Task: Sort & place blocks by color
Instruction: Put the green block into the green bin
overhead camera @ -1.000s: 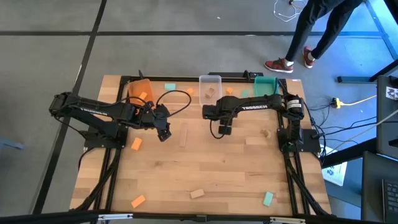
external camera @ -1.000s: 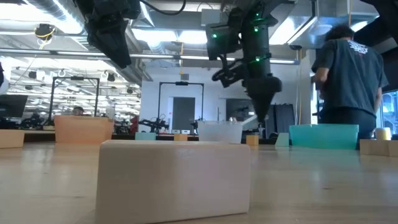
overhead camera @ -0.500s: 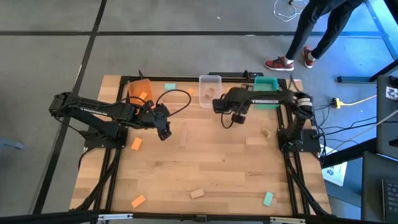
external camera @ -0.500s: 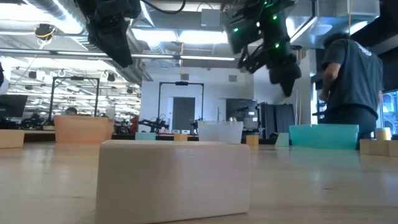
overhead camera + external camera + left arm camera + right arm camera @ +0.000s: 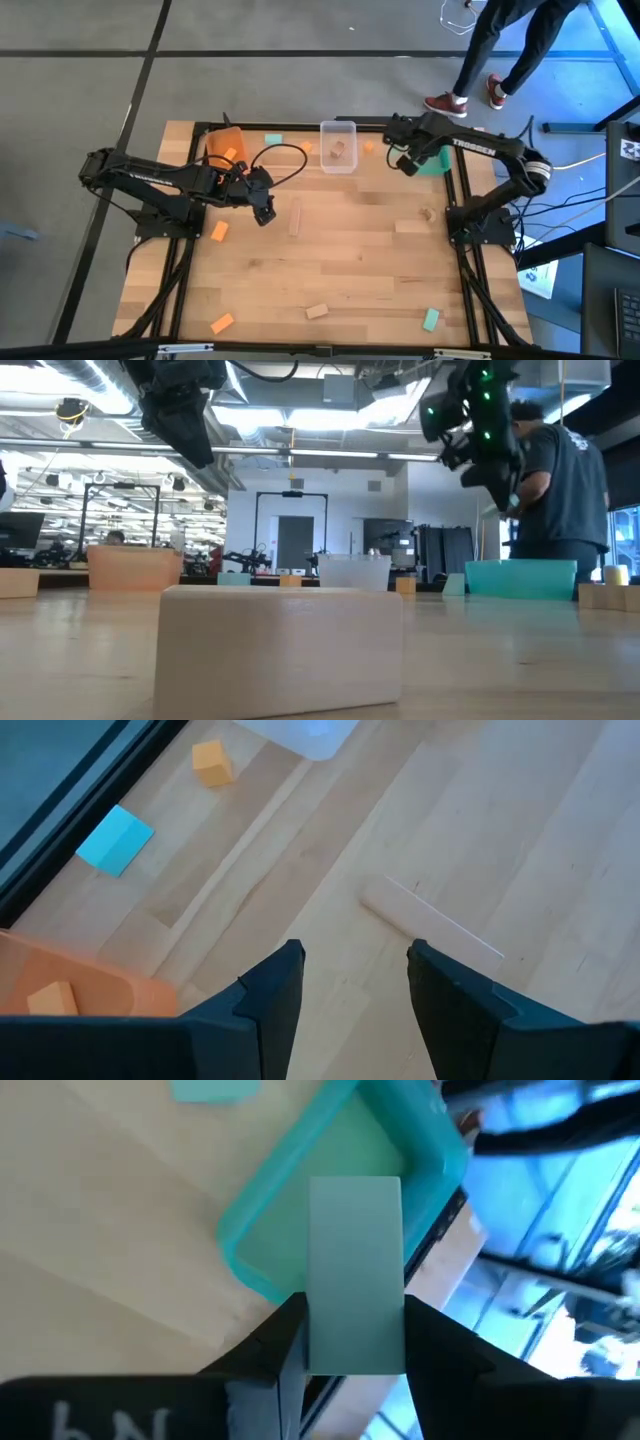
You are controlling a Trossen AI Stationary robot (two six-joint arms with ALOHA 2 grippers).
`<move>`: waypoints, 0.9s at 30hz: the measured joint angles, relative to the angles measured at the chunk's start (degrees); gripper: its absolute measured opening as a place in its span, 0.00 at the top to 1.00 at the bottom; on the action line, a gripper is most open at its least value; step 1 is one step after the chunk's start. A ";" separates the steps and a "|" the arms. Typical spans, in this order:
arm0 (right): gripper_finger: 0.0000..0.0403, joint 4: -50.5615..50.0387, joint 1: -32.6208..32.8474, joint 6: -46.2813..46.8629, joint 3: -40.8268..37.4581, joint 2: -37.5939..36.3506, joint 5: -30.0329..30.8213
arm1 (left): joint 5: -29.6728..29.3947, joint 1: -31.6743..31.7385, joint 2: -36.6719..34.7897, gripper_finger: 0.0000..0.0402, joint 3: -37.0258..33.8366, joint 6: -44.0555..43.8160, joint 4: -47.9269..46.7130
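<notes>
The right gripper (image 5: 409,163) is at the far right part of the table (image 5: 350,270), just at the left edge of the teal bin (image 5: 432,150), and in the low view it hangs high above the table surface. Its two fingers (image 5: 262,1350) are pinching a teal-green block (image 5: 354,1270) between them; in the right wrist view the block stands out forward from the fingers and lies over the open teal bin below it. The left gripper (image 5: 263,212) is over the left-middle part of the table, with its fingers spread apart and nothing between them. A long light wood block (image 5: 295,217) lies on the table just to the right of this gripper, not touching it. At the far edge stand an orange bin (image 5: 222,143) on the left, with an orange block (image 5: 230,154) inside, and a clear bin (image 5: 338,146) in the middle, with a wood block (image 5: 340,152) inside. Other blocks are scattered on the table: a teal one (image 5: 273,139) between the orange and clear bins, an orange one (image 5: 219,231) at the left, an orange one (image 5: 222,323) at the near left, a wood one (image 5: 317,311) near the near edge and a teal one (image 5: 431,319) at the near right. A person (image 5: 505,50) stands on the floor beyond the far right corner.
</notes>
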 joint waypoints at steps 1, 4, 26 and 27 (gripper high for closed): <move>0.68 1.36 -1.40 -0.59 -1.67 -0.65 -0.13 | 0.00 0.01 0.00 0.58 0.00 0.00 -0.02; 0.68 6.42 -5.28 -2.63 -6.13 -1.28 -0.22 | 0.00 0.02 0.00 0.58 0.00 -0.01 0.05; 0.68 27.97 -18.99 -10.25 -18.64 -1.25 -5.77 | 0.02 0.01 0.00 0.58 0.00 -0.24 1.07; 0.68 28.14 -18.99 -10.27 -18.64 -1.25 -5.77 | 0.02 0.00 0.00 0.58 0.00 -0.24 1.07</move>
